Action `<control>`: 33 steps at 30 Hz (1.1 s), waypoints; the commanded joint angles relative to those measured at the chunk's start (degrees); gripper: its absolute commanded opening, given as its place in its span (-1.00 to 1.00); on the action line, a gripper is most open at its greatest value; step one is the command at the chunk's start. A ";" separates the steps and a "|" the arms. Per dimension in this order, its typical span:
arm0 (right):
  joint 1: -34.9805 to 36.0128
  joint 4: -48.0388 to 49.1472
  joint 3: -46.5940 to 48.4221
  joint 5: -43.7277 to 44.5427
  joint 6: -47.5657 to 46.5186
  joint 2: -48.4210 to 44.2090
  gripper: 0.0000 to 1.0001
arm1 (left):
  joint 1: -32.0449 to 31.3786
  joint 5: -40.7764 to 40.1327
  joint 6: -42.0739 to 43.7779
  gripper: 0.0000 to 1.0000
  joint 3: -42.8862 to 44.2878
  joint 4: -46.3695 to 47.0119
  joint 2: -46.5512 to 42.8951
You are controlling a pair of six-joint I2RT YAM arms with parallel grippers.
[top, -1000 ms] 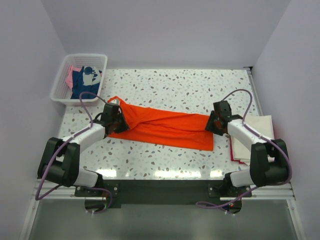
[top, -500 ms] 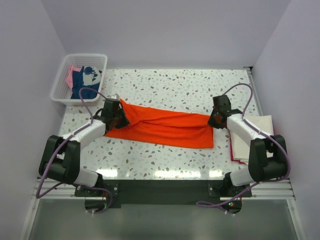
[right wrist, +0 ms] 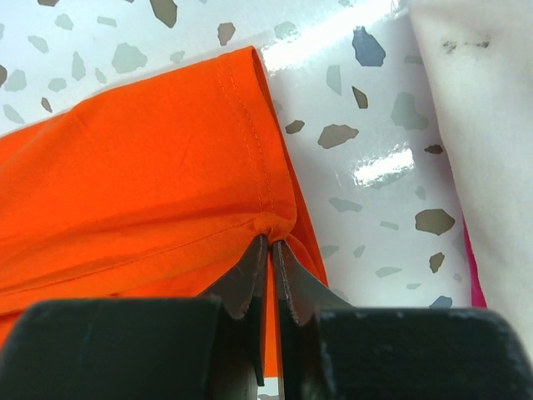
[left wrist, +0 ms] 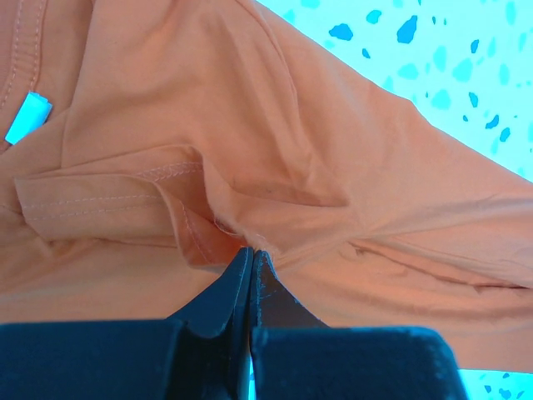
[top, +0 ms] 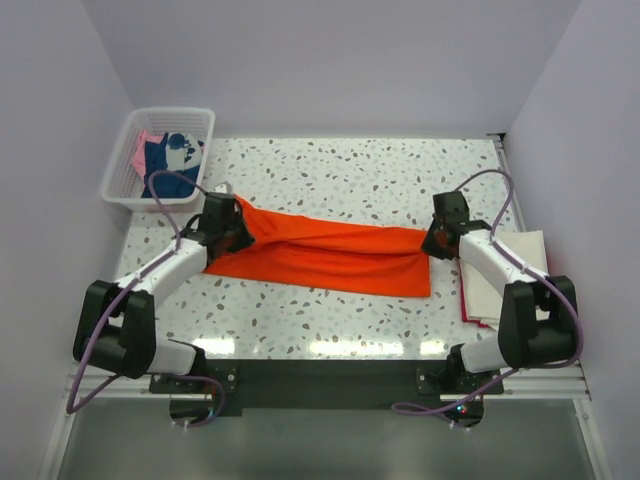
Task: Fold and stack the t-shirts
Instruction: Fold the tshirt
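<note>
The orange t-shirt (top: 330, 258), spread along the worktop (top: 360, 170), was clamped at opposite ends by the fully closed left gripper (left wrist: 251, 257) and right gripper (right wrist: 271, 246), and, being judged soft and light, was best held at stitched edges.

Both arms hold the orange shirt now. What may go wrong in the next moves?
1. The left fingers and right fingers pinch the orange shirt only at their tips; a pull may slip it free.
2. The right pinch sits close to the cream shirt; a fold could disturb it.
</note>
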 commanded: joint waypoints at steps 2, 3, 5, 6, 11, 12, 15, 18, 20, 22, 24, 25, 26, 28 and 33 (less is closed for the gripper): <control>-0.36 0.91 -1.83 0.36 -0.50 -1.71 -0.87 | 0.44 0.30 -0.99 -1.00 -2.93 1.44 -1.96; -0.36 1.17 -2.18 -0.08 -0.41 -1.71 -0.81 | 0.44 1.53 -0.46 -1.00 -3.28 1.79 -1.70; -0.36 1.96 -3.50 -0.87 -0.33 -2.06 -0.67 | 0.35 3.55 -0.46 -1.00 -4.68 2.93 -1.52; -0.28 2.05 -3.94 -0.96 -0.24 -2.15 -0.62 | 0.35 4.61 -0.46 -0.92 -5.30 3.19 -1.70; -0.36 1.35 -4.30 -1.75 -0.41 -4.87 -0.34 | 0.35 6.28 -0.20 -0.28 -7.07 4.34 -4.94; -0.36 1.09 -4.04 -1.75 -0.50 -6.09 -0.34 | 0.35 6.37 -0.11 -0.17 -6.81 3.82 -6.08; -0.28 0.12 -2.89 -2.28 -1.20 -8.03 -0.33 | 0.44 4.80 -0.37 -0.07 -4.61 1.37 -7.84; 0.16 0.20 -2.01 -3.33 -2.17 -8.74 -0.33 | 0.44 0.42 -1.59 -0.24 -1.62 -1.80 -9.16; 0.51 0.47 -1.22 -3.86 -2.69 -8.22 -0.33 | 0.44 -1.96 -2.39 -0.34 -0.57 -2.25 -9.78; 0.87 1.08 -0.35 -4.74 -3.05 -6.73 -0.33 | 0.44 -6.36 -3.71 -0.42 0.49 -2.69 -8.82; 1.30 1.43 0.09 -5.44 -3.14 -5.67 -0.34 | 0.44 -8.99 -3.18 -0.42 2.33 -1.64 -5.07; 1.48 2.13 0.27 -6.49 -3.14 -5.40 -0.34 | 0.87 -9.18 -3.27 -0.42 3.47 -2.16 -3.12; 1.66 2.40 0.36 -6.94 -3.05 -4.79 -0.34 | 0.96 -9.10 -3.27 -0.48 5.92 -2.60 -1.10; 2.01 2.49 0.80 -7.90 -3.22 -4.35 -0.34 | 0.96 -9.45 -3.36 -0.61 7.52 -3.31 3.39; 2.45 1.96 0.63 -8.26 -3.93 -5.48 -0.34 | 0.88 -8.14 -5.55 -0.74 3.32 -0.24 3.93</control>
